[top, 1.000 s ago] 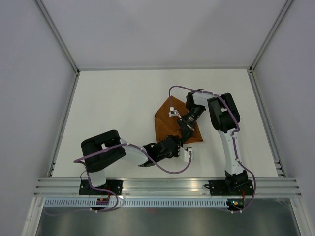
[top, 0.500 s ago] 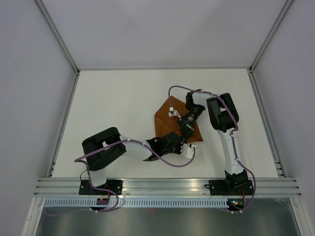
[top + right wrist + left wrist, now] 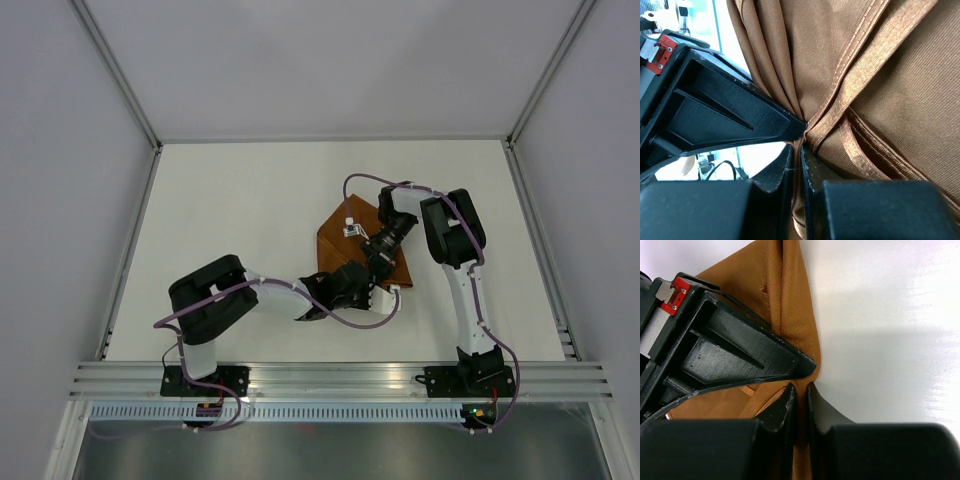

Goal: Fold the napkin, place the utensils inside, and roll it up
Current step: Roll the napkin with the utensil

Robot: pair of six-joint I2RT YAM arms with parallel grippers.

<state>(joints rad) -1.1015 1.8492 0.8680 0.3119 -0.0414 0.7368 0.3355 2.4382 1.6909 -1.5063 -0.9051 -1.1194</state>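
**A:** Where is the rust-orange, slightly shiny cloth napkin (image 3: 335, 250) lying?

**B:** It is lying on the white counter (image 3: 240, 220), right of the counter's middle. It is showing as a folded, pointed shape with one tip aiming at the counter's far edge.

**A:** And what are the claws doing?

**B:** The black left claw (image 3: 801, 392) is pinching a raised pleat of fabric on the side towards the counter's near edge, its fingers pressing almost together. The black right claw (image 3: 796, 152) is pinching a bunched hem slightly farther from that edge, just beside the left one.

**A:** Why two grips so close together?

**B:** I am judging that both are gathering the same edge, so the cloth can be carried over evenly for the next fold rather than skewing.
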